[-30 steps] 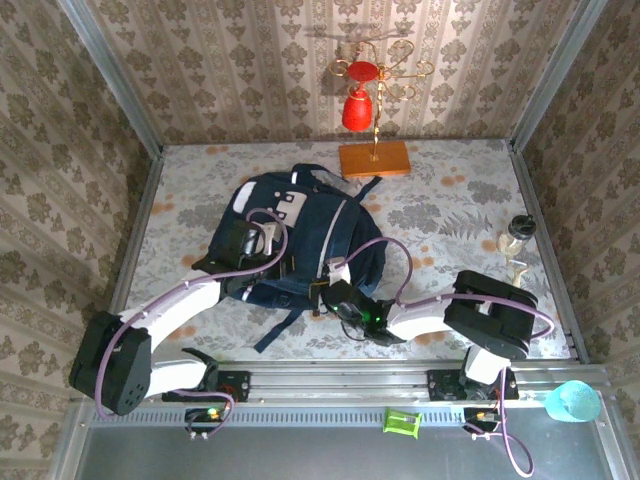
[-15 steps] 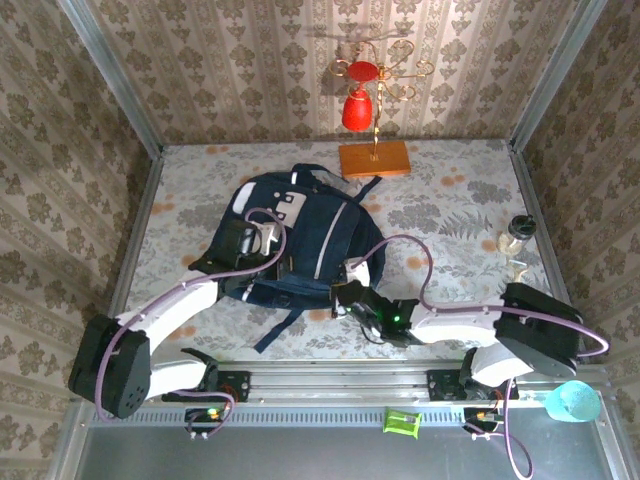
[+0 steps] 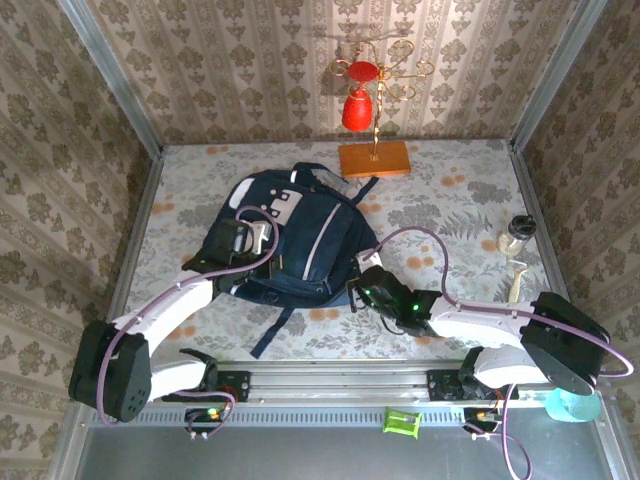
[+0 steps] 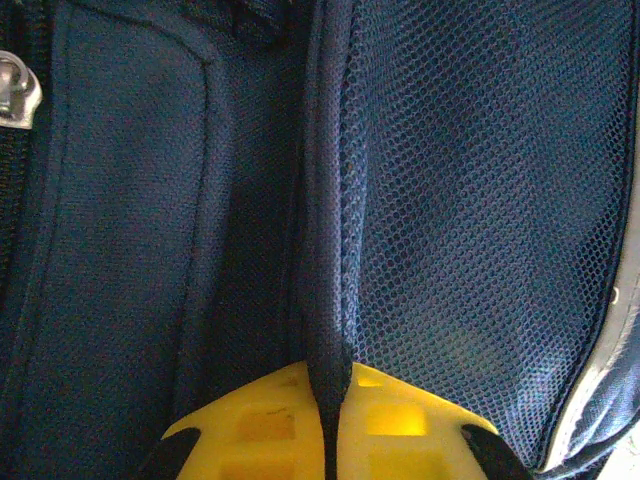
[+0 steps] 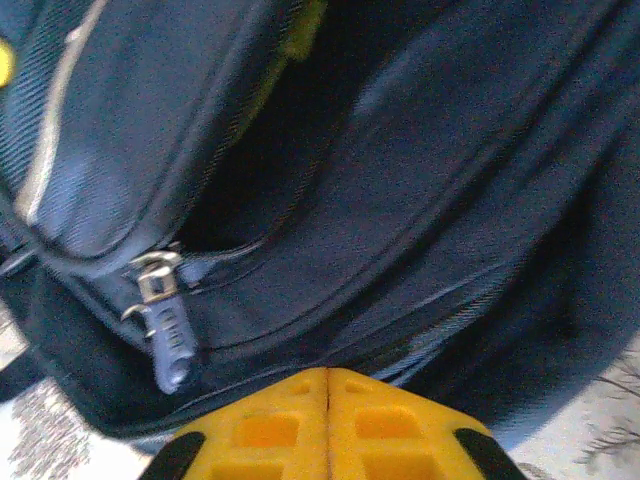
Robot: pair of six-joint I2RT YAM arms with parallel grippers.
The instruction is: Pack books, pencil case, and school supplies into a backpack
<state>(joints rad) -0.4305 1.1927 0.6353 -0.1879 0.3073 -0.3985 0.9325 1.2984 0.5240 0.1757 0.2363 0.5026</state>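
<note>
At the left, a mesh-edged seam of the backpack is pinched between the pads of the left gripper. The backpack lies in the middle of the table. It is judged soft and limp, likely to sag and fold, so it is best taken by a seam, a strap or the zip pull. At the right, the right gripper is pressed together on nothing, just beside the backpack's near edge. The dark opening's contents are hidden, and a blurred yellow-green sliver there cannot be identified.
</note>
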